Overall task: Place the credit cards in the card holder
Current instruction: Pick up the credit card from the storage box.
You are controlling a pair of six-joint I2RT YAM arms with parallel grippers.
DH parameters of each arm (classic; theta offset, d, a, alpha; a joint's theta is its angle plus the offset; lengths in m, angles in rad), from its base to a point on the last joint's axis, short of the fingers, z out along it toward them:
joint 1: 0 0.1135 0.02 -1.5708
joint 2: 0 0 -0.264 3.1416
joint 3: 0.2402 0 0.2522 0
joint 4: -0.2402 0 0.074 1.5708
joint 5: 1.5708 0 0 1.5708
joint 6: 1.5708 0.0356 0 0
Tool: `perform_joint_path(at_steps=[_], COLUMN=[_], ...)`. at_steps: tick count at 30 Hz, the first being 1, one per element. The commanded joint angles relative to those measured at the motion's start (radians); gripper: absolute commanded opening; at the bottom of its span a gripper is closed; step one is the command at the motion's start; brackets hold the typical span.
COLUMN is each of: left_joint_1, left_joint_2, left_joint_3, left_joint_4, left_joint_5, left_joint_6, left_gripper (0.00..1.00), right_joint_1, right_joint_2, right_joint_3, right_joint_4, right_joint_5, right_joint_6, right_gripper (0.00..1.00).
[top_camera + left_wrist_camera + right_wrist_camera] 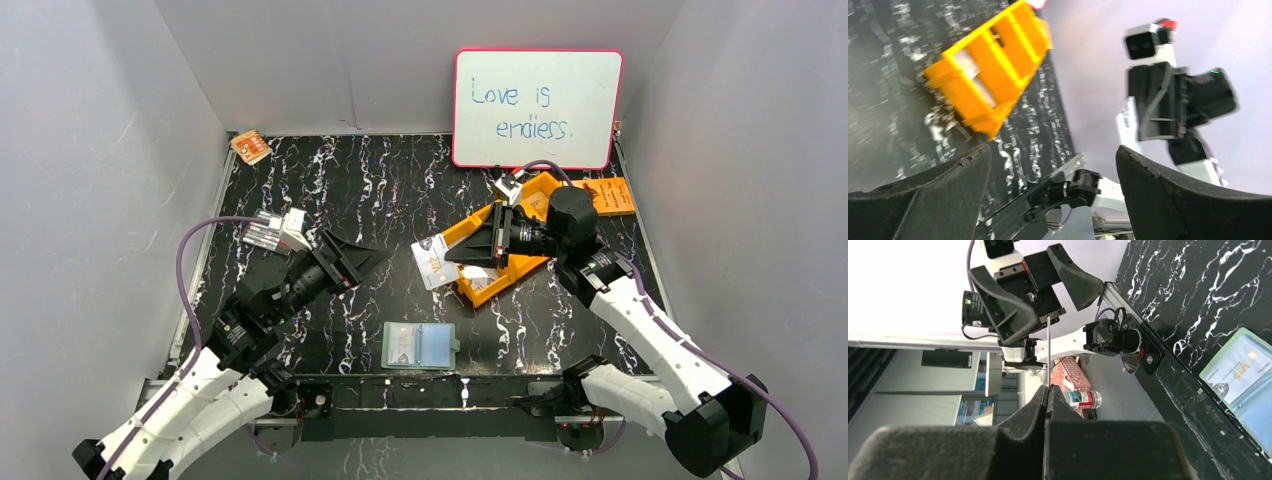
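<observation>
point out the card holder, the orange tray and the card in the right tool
card holder point(437, 345), top external view, on its grey-blue right pocket
orange tray point(1020, 47), left wrist view, on one of its inner compartments
credit card point(433, 262), top external view, on the middle of its pale face

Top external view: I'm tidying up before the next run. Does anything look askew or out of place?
The orange compartment tray lies diagonal to the edges of the table, while the open card holder sits square to the near edge. A small orange packet sits alone in the far left corner. Nothing looks spilled or damaged.
</observation>
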Motion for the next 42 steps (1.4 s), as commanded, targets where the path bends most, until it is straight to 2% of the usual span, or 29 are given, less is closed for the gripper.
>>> perform_joint_path(at_steps=[1, 4, 10, 28, 42], left_joint_1=[0.000, 0.000, 0.000, 0.001, 0.000], left_joint_2=[0.030, 0.077, 0.141, 0.151, 0.214], left_joint_3=[-0.014, -0.024, -0.032, -0.071, -0.045], left_joint_4=[0.315, 0.421, 0.495, 0.488, 0.520], left_joint_5=[0.194, 0.291, 0.349, 0.353, 0.373], left_joint_6=[0.066, 0.067, 0.057, 0.040, 0.036], left_gripper=[0.92, 0.91, 0.89, 0.76, 0.75], right_joint_1=[-0.005, -0.005, -0.005, -0.005, -0.005], right_joint_2=[-0.038, -0.033, -0.023, -0.029, -0.038], right_joint_3=[-0.015, -0.022, -0.047, -0.063, -0.074], right_joint_4=[0.193, 0.226, 0.296, 0.353, 0.333], right_joint_5=[-0.067, -0.069, -0.072, -0.069, -0.056], right_joint_6=[-0.036, -0.029, 0.004, 0.032, 0.018], right_gripper=[0.00, 0.00, 0.00, 0.00, 0.00])
